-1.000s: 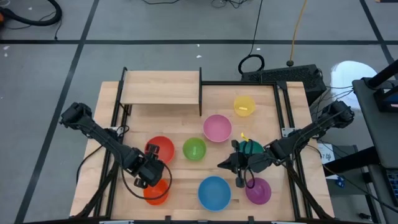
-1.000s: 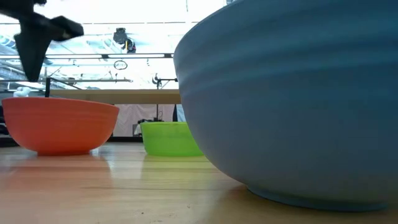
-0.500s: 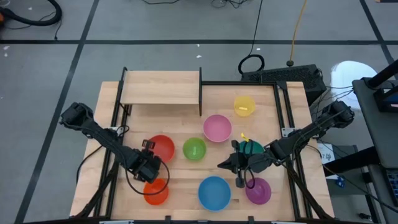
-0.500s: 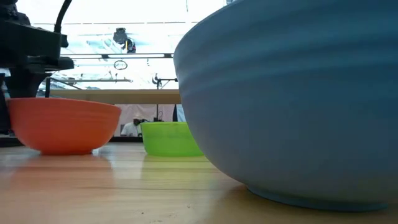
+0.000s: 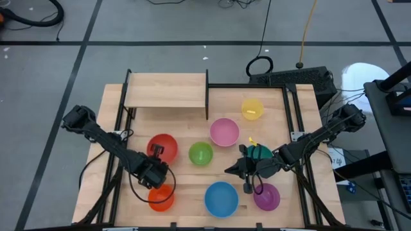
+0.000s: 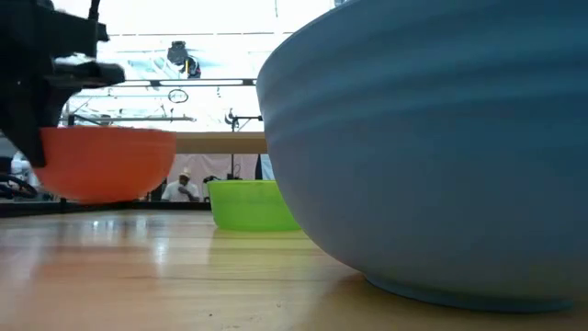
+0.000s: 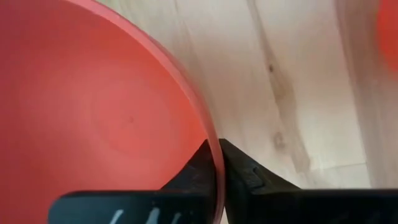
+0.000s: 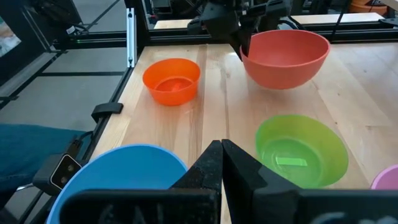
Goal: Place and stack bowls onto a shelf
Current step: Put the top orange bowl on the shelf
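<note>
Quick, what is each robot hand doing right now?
Left gripper: shut on the rim of the red bowl, lifted off the table.
Right gripper: shut, holding nothing, near the teal bowl.

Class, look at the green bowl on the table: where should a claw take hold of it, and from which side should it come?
Grip the green bowl by its thin rim, one finger inside and one outside, coming down from above. It sits upright and open, and its wall is too wide to span. The left claw holds the red bowl this way.
</note>
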